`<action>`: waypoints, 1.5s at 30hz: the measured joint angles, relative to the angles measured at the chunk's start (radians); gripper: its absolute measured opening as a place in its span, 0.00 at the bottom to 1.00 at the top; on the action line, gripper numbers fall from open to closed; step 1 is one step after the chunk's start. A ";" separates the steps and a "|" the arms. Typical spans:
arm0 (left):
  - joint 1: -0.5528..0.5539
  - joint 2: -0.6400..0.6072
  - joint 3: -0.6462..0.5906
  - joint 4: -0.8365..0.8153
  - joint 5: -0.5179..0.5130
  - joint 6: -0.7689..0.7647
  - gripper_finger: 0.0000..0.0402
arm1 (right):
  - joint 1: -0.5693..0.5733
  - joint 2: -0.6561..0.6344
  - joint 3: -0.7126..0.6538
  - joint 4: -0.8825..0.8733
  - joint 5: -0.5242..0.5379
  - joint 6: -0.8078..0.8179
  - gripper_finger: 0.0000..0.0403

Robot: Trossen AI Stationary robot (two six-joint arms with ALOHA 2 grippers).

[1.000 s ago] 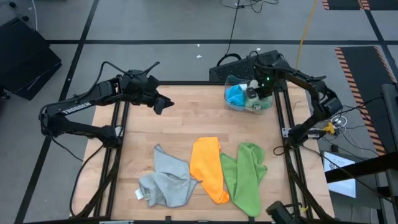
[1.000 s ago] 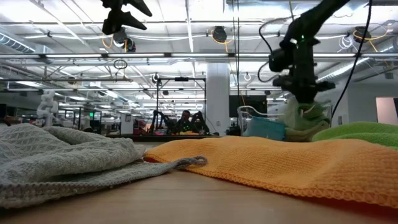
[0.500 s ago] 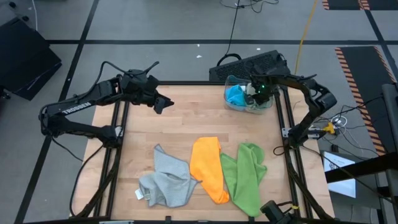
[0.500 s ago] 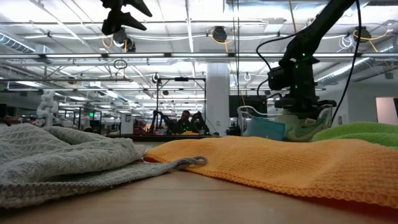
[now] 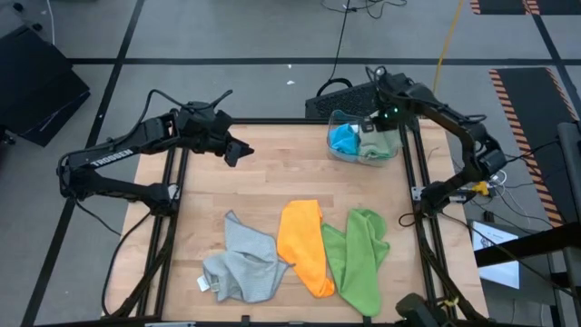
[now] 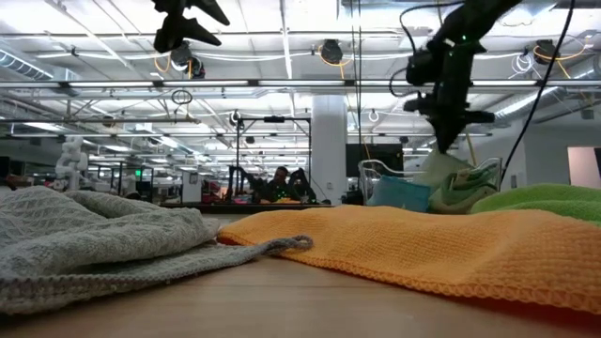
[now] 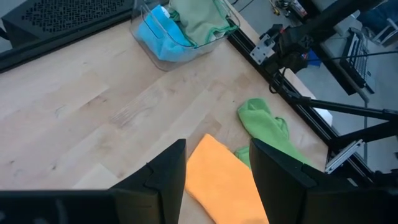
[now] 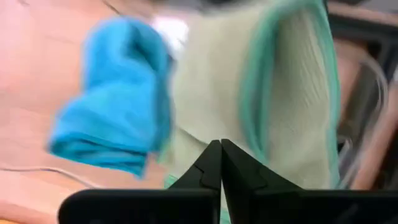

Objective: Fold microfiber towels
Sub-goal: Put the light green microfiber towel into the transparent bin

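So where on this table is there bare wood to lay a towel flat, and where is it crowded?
The widest bare patch is mid-table, bordered by the clear bin at the back right and the grey towel, orange towel and lime green towel in front. The back left is bare too, under the left gripper. The front edge is crowded with overlapping towels.

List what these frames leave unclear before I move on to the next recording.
- Right gripper: fingers shut, but whether they pinch the sage green towel is hidden by their own tips; the right wrist view is blurred.
- Clear bin: how many towels lie under the blue towel is hidden in the high view.
- Lime green towel: cut off by the low view's edge.
- Grey towel: tag text too small.
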State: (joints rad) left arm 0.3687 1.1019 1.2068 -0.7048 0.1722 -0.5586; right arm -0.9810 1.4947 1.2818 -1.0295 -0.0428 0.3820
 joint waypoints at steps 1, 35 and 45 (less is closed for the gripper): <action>0.000 0.000 0.000 0.000 0.000 0.005 0.44 | 0.001 0.007 0.022 0.009 -0.002 0.001 0.00; -0.038 -0.001 0.000 -0.002 0.001 -0.073 0.44 | -0.060 0.344 0.034 0.074 0.145 -0.135 0.00; -0.037 0.000 0.000 -0.002 0.002 -0.042 0.44 | -0.069 0.136 0.034 -0.069 0.173 -0.114 0.00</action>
State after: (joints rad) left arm 0.3313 1.1015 1.2068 -0.7063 0.1738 -0.6003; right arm -1.0496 1.6305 1.3155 -1.0983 0.1304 0.2681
